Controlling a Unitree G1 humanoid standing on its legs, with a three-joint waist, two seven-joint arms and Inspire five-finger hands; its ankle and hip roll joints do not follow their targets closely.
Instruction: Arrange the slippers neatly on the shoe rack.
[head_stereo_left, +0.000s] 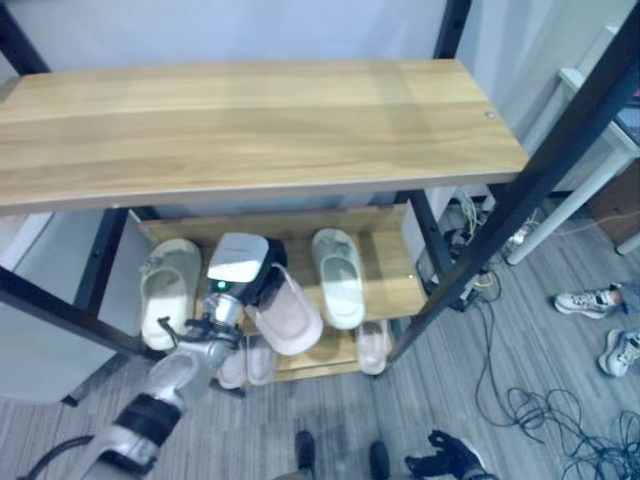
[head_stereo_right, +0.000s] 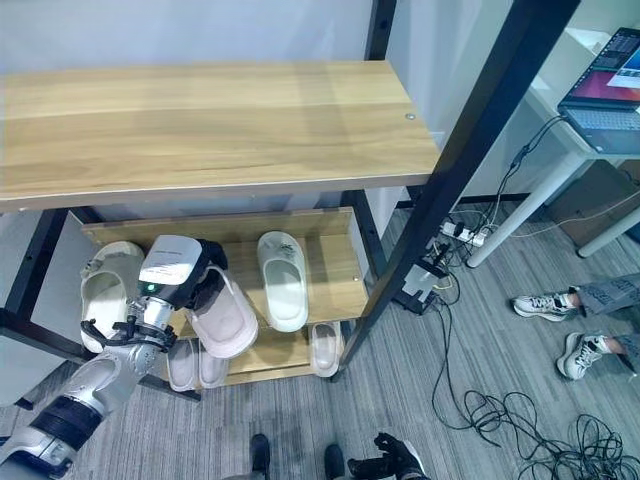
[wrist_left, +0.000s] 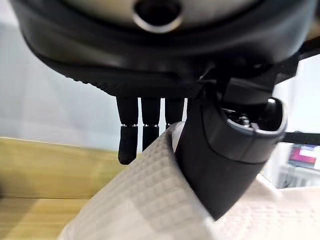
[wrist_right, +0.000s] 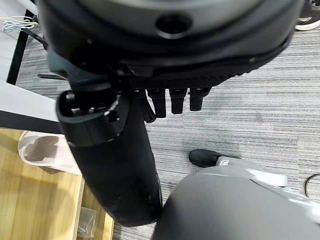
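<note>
My left hand (head_stereo_left: 240, 268) is shut on a pale pink slipper (head_stereo_left: 288, 315), held tilted above the front of the rack's middle shelf (head_stereo_left: 390, 285). In the left wrist view the thumb (wrist_left: 225, 150) and fingers pinch the slipper's waffle-textured edge (wrist_left: 145, 200). A white slipper (head_stereo_left: 337, 275) lies on that shelf just right of the held one. A cream slipper (head_stereo_left: 168, 290) lies at the shelf's left end. Small pale slippers (head_stereo_left: 374, 345) rest on the lowest shelf. My right hand (wrist_right: 115, 150) hangs over the grey floor, fingers relaxed and holding nothing.
The wide wooden top shelf (head_stereo_left: 250, 120) overhangs the lower shelves. A slanted black frame post (head_stereo_left: 520, 200) stands at the right. Cables (head_stereo_left: 540, 410) and a power strip lie on the floor. A person's sneakers (head_stereo_left: 590, 300) and a laptop (head_stereo_right: 610, 90) are at the right.
</note>
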